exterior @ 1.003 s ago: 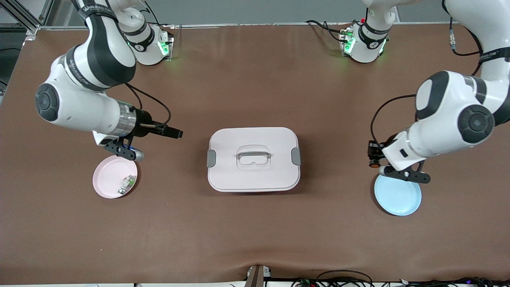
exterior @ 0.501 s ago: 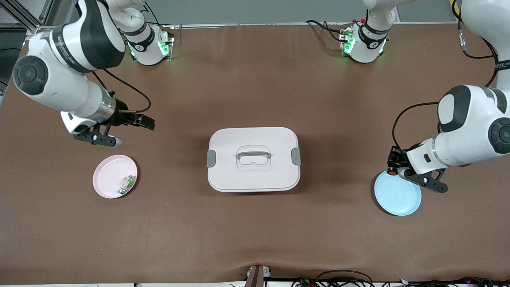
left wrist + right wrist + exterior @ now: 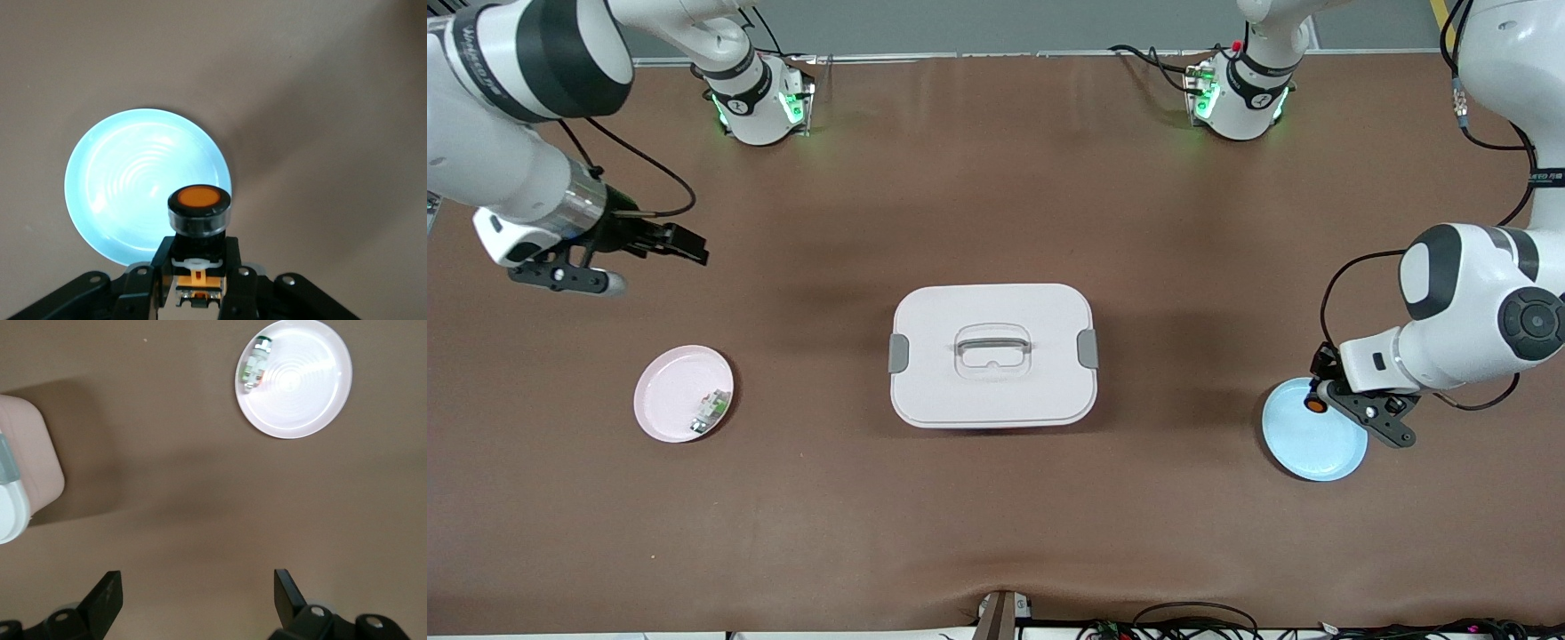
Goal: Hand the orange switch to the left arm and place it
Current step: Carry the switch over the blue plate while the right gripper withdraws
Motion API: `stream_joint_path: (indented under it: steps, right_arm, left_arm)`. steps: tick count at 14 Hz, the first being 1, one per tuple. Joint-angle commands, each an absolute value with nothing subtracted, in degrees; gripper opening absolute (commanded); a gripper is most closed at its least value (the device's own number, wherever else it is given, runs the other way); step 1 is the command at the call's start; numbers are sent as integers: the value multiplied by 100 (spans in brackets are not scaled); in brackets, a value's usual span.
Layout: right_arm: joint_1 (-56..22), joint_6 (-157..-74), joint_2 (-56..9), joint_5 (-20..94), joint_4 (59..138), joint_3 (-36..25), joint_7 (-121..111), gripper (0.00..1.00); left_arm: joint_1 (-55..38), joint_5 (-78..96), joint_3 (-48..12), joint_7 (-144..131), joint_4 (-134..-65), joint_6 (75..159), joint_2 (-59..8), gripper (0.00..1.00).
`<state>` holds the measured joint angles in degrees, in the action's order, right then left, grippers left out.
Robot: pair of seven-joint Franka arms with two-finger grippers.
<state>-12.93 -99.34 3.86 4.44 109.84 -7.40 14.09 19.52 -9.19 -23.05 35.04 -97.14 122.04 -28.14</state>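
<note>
1. The left gripper [image 3: 1319, 391] hangs over the edge of a light blue plate [image 3: 1316, 440] at the left arm's end of the table [image 3: 996, 498]; its jaws are clamped on the orange switch [image 3: 1313, 402].
2. In the left wrist view the orange switch [image 3: 199, 210] sits between the fingers [image 3: 165, 257], its round orange button end facing away from the gripper, above the blue plate [image 3: 120, 180]. It is not resting on the plate.
3. The right gripper [image 3: 685, 244] is up in the air over bare table at the right arm's end; its jaws are spread wide with nothing between them, as the right wrist view shows [image 3: 197, 597].
4. The box [image 3: 992, 354], white with grey side clasps and a recessed lid handle, sits closed in the middle of the table, between the two plates and well apart from both grippers.
5. A pink plate [image 3: 684, 393] lies toward the right arm's end, nearer to the front camera than the right gripper is over. A small green-and-white component [image 3: 710, 411] lies in it near the rim.
6. The right wrist view shows the same pink plate [image 3: 307, 393] with the component [image 3: 257, 363] on it, and one corner of the box [image 3: 23, 473].
</note>
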Motion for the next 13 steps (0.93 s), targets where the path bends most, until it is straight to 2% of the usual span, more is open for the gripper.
stream_joint_path:
  steps: [1, 8, 13]
  right_arm:
    - [-959, -9809, 659, 264, 11092, -650, 1109, 100]
    - [-457, -9045, 554, 264, 10232, -650, 1099, 100]
    - [-352, -9017, 422, 255, 9721, -650, 1169, 100]
  left_arm:
    - [2109, -1028, -2364, 4250, -9888, 12646, -2908, 0]
    - [2312, -1246, -2364, 6221, -9853, 13280, -3357, 0]
    - [2277, -2161, -2373, 6442, -9835, 13605, -3585, 0]
